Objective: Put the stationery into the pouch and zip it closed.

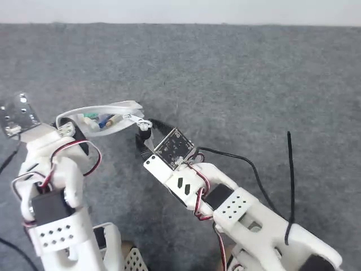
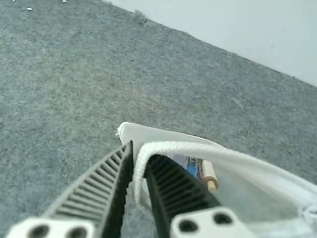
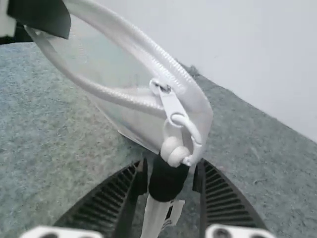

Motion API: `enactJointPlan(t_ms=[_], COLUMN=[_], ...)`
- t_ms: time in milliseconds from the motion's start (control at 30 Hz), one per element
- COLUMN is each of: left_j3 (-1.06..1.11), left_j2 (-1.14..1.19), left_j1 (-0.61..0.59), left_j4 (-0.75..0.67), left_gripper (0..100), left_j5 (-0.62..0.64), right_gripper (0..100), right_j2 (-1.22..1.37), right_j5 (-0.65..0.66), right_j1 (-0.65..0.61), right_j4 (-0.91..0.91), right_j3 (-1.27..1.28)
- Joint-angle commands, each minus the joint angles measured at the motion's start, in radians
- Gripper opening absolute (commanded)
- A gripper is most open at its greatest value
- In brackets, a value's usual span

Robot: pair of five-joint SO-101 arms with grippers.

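Note:
A clear pouch [image 1: 107, 129] with a white zipper rim hangs half open above the grey mat, at the left of centre. Inside it I see stationery [image 1: 98, 120], among it a blue piece and a wooden-tipped pen [image 2: 207, 174]. My left gripper [image 1: 63, 127] [image 2: 138, 151] is shut on the pouch's rim [image 2: 198, 148] at its left end. At the pouch's right end is the zipper slider [image 3: 161, 88] with a white bead [image 3: 173, 148]. My right gripper [image 1: 144, 135] [image 3: 168, 166] is part open around the black pull tab [image 3: 167, 181] hanging from it.
The grey mat [image 1: 237, 79] stretches free behind and to the right of the pouch. A black cable [image 1: 291, 169] runs along the right arm's side. A pale wall [image 1: 180, 11] bounds the far edge.

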Motion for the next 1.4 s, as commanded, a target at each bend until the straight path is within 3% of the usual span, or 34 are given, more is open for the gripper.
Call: enactJointPlan(t_ms=[0,667,833,900,1233,1367], left_j3=[-0.018,-0.016,-0.016,-0.016,-0.015,-0.015], left_j2=[-0.031,-0.031,-0.031,-0.031,-0.031,-0.031], left_j1=[-0.003,-0.003,-0.003,-0.003,-0.003,-0.003], left_j4=[-0.04,-0.04,-0.04,-0.04,-0.04,-0.04], left_gripper=[2,2,2,2,2,2], left_j5=[0.009,0.008,0.008,0.008,0.008,0.008], right_gripper=[15.7,15.1,1.8,0.9,0.6,0.6], right_j2=[0.012,0.027,0.016,0.016,0.015,-0.021], right_j5=[-0.008,-0.002,0.0,0.002,0.178,0.233], right_j1=[0.018,0.041,0.044,0.045,0.039,0.036], right_j4=[-0.047,-0.077,-0.077,-0.074,-0.062,0.044], right_j3=[-0.069,-0.069,-0.069,-0.069,-0.035,-0.038])
